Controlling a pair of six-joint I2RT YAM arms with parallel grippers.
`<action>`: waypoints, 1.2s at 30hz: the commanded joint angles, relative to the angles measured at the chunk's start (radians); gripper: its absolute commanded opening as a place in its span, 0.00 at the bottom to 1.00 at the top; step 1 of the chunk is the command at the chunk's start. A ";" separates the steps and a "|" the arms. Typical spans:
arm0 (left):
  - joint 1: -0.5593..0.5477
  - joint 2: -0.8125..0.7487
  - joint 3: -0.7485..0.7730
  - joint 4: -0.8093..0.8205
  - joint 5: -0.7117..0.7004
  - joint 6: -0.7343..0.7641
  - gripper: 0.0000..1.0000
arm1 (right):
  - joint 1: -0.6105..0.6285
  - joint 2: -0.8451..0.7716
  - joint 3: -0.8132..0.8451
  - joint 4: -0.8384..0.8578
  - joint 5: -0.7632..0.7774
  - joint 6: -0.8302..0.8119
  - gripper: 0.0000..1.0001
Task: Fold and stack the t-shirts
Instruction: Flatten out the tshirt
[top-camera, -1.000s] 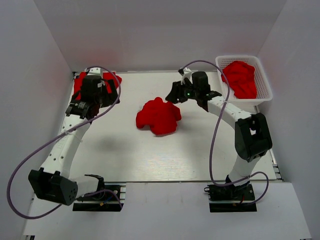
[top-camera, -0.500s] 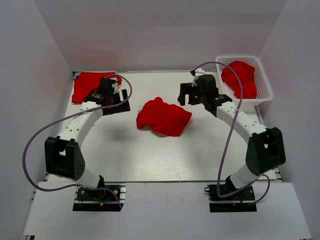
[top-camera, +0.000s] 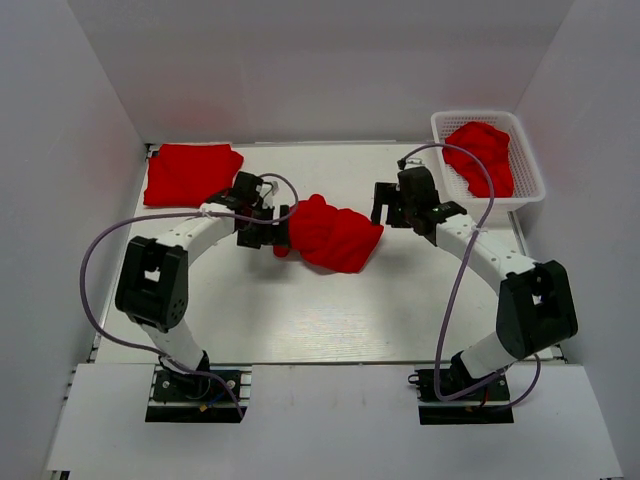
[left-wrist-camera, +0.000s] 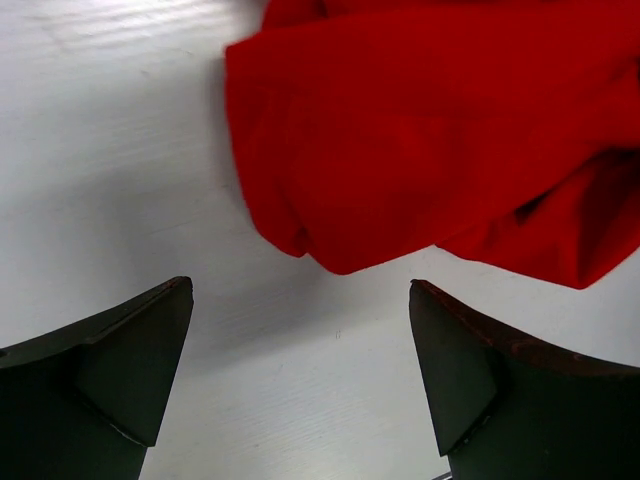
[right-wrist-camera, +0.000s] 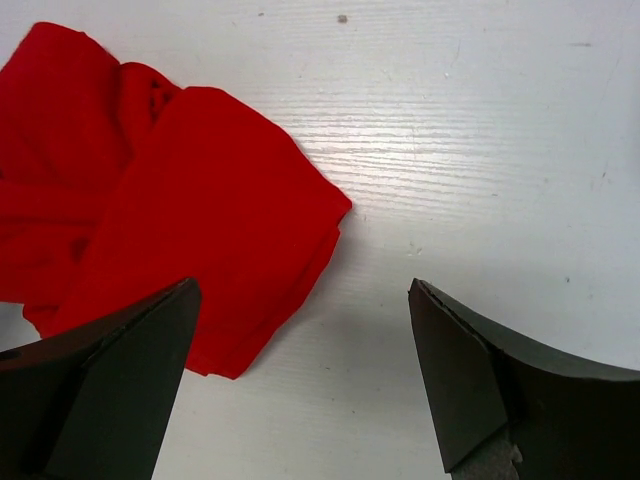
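A crumpled red t-shirt (top-camera: 328, 232) lies in a heap at the table's middle. It also shows in the left wrist view (left-wrist-camera: 430, 140) and the right wrist view (right-wrist-camera: 170, 220). A folded red t-shirt (top-camera: 190, 174) lies flat at the back left corner. More red t-shirts (top-camera: 482, 156) are heaped in the white basket. My left gripper (top-camera: 274, 230) is open and empty at the heap's left edge, just above the table. My right gripper (top-camera: 382, 208) is open and empty just right of the heap's right corner.
The white mesh basket (top-camera: 530, 165) stands at the back right corner. White walls close in the table (top-camera: 300, 310) on the left, back and right. Purple cables loop from both arms.
My left arm has swung from the folded shirt at the back left to the heap's left edge. My right gripper has moved a little nearer. The heap's right side has spread out.
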 joint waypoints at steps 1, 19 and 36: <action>-0.036 0.029 0.018 0.019 0.022 0.035 0.98 | -0.002 0.031 0.015 -0.013 0.007 0.047 0.90; -0.056 0.186 0.089 0.099 -0.021 0.045 0.21 | -0.007 0.218 0.047 0.075 -0.115 0.124 0.90; -0.056 -0.016 0.026 0.153 -0.028 0.045 0.00 | -0.011 0.227 0.058 0.092 -0.277 0.170 0.00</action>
